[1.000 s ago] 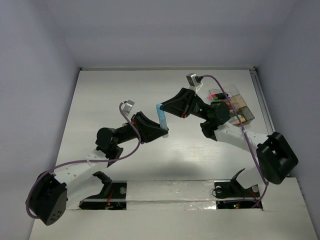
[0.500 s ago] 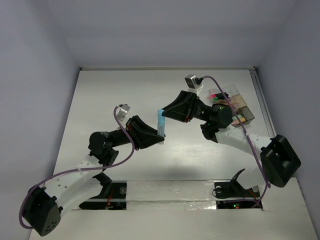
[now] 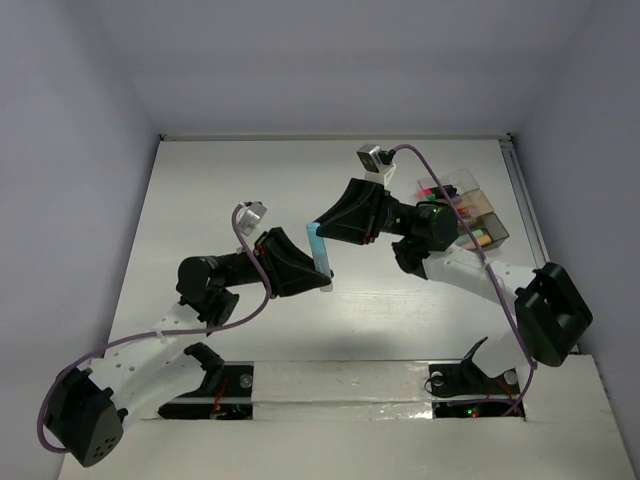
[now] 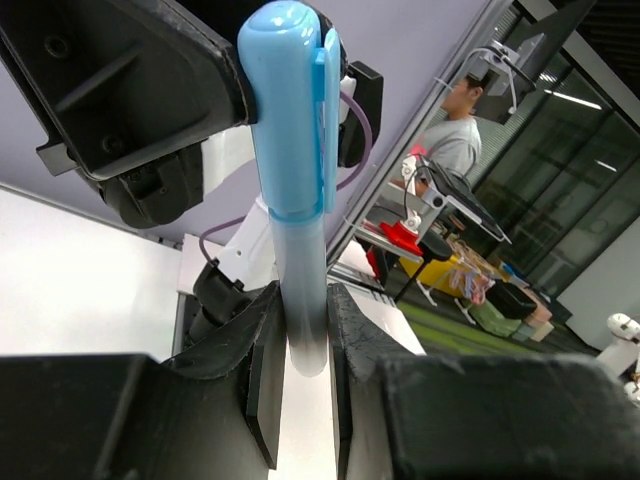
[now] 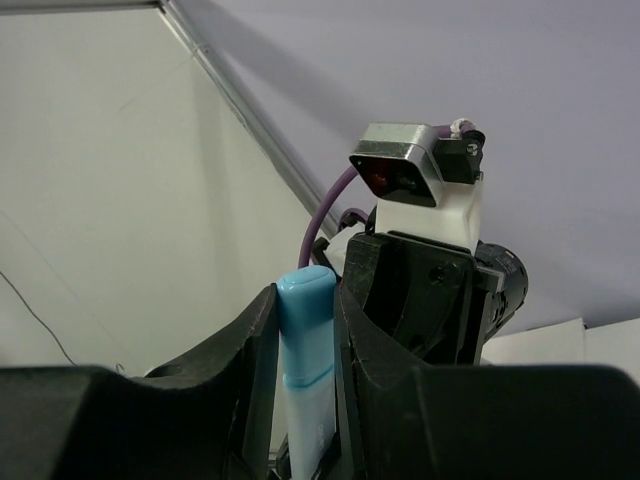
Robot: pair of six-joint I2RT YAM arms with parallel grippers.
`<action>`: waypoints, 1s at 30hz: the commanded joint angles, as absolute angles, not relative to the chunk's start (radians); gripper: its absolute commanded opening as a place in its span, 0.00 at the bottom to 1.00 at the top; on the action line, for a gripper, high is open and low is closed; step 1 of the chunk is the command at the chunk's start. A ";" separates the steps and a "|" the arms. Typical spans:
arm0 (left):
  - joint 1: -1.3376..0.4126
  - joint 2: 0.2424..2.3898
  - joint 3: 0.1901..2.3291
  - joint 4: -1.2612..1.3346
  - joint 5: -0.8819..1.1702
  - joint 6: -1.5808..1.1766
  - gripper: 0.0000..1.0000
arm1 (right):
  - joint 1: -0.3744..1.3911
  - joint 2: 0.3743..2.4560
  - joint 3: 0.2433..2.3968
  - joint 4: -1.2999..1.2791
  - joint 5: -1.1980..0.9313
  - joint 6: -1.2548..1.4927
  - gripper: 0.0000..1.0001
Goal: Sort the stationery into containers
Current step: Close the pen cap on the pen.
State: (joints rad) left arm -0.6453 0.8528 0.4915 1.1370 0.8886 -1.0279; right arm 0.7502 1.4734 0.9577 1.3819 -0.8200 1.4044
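Observation:
A light blue highlighter (image 3: 320, 252) with a blue cap is held above the table between both grippers. My left gripper (image 3: 318, 281) is shut on its pale lower body, seen in the left wrist view (image 4: 303, 320). My right gripper (image 3: 320, 228) is shut on its capped end, seen in the right wrist view (image 5: 306, 320). The clear compartment box (image 3: 470, 212) stands at the back right behind the right arm and holds pink, green and yellow items.
The white table (image 3: 230, 180) is walled by grey panels on three sides. The arm bases and cables lie along the near edge. A metal rail (image 3: 525, 200) runs along the table's right side.
The highlighter and both grippers have shifted slightly left and toward the near edge. The right wrist has rotated, and both grips have held throughout.

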 commanded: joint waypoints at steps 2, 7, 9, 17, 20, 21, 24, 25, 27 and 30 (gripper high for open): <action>-0.634 0.764 0.618 1.662 0.758 -1.005 0.00 | 0.798 1.499 0.887 1.717 -1.065 1.381 0.10; -0.634 0.690 0.617 1.523 0.739 -0.907 0.00 | 0.818 1.485 0.802 1.717 -1.063 1.368 0.00; -0.634 0.680 0.621 1.470 0.727 -0.885 0.00 | 0.818 1.479 0.779 1.715 -1.055 1.355 0.00; -0.634 0.650 0.657 1.304 0.716 -0.767 0.00 | 0.836 1.434 0.643 1.606 -1.014 1.240 0.00; -0.634 0.670 0.672 1.299 0.736 -0.779 0.00 | 0.847 1.440 0.603 1.634 -1.014 1.242 0.00; -0.634 0.670 0.663 1.293 0.735 -0.782 0.00 | 0.847 1.439 0.586 1.640 -1.014 1.235 0.00; -0.634 0.667 0.635 1.243 0.729 -0.772 0.00 | 0.847 1.381 0.592 1.475 -1.008 1.142 0.03; -0.634 0.657 0.623 1.227 0.729 -0.767 0.00 | 0.847 1.359 0.600 1.406 -1.005 1.108 0.04; -0.634 0.640 0.595 1.136 0.721 -0.753 0.00 | 0.847 1.269 0.620 1.245 -0.997 0.959 0.11; -0.634 0.582 0.552 0.918 0.678 -0.681 0.00 | 0.847 1.077 0.698 0.768 -0.922 0.659 0.30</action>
